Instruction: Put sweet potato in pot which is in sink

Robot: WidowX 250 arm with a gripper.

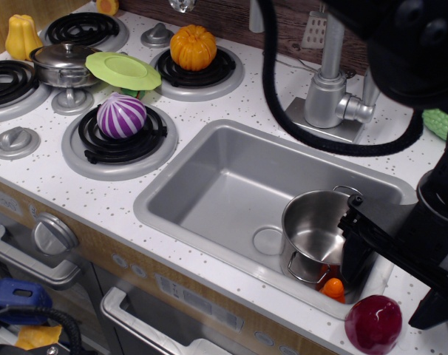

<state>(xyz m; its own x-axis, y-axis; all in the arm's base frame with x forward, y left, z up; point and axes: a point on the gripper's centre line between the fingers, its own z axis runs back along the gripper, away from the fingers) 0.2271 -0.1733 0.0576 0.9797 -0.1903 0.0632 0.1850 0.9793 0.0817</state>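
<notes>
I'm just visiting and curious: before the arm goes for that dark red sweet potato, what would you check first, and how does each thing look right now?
1. Sweet potato in view and free on the counter edge: ok.
2. Pot upright in the sink, no lid: ok.
3. Pot empty: ok, only bare steel shows.
4. Gripper carrying nothing: ok, its fingers are open and empty.
5. Path clear: ok, the small orange piece lies low beside the pot.
</notes>
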